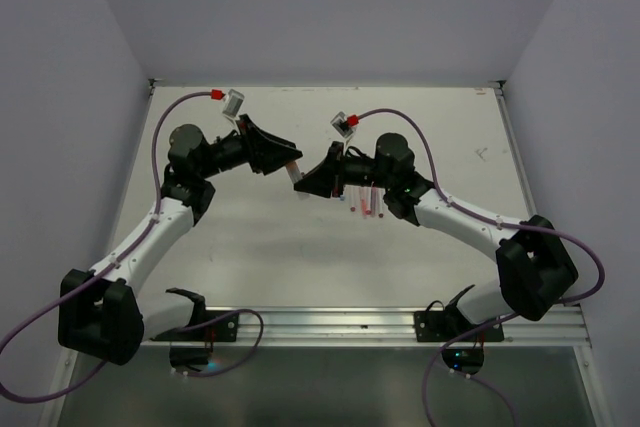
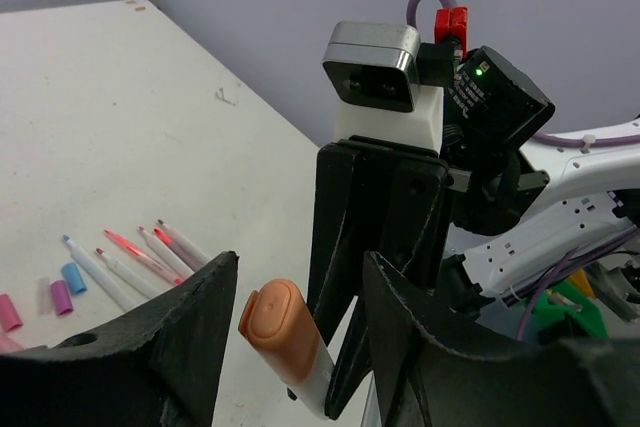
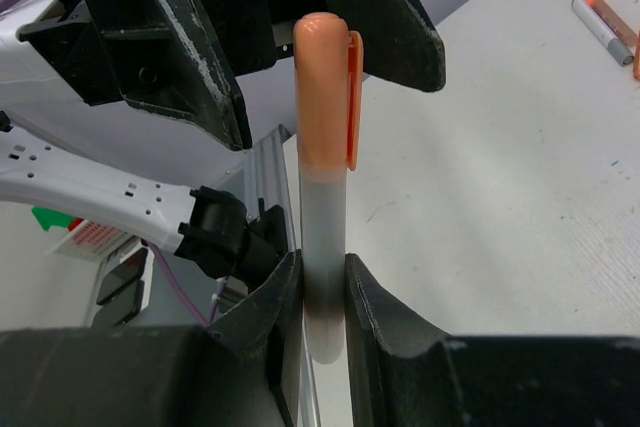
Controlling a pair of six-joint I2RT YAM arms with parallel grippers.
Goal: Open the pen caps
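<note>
Orange cap [image 3: 325, 87] still on pale marker barrel [image 3: 322, 237], held clear above table [image 3: 520, 197] | right gripper [image 3: 322, 282]: clamped on barrel's lower end | left gripper [image 2: 300, 277]: jaws spread wide either side of cap, gap showing on both sides | thin pens [image 2: 135, 257] and loose caps [image 2: 68, 282] lie together on table.

A thick orange marker [image 3: 322, 217] with a pale barrel is held tilted, its lower end pinched in the right gripper [image 3: 322, 282]. Its orange cap [image 3: 322, 87] is still on. Well beyond the marker, thin pale pens [image 2: 140, 252] lie side by side, coloured tips bare, with a blue cap [image 2: 73, 278], a purple cap [image 2: 61, 297] and a pink cap [image 2: 8, 312] beside them.
</note>
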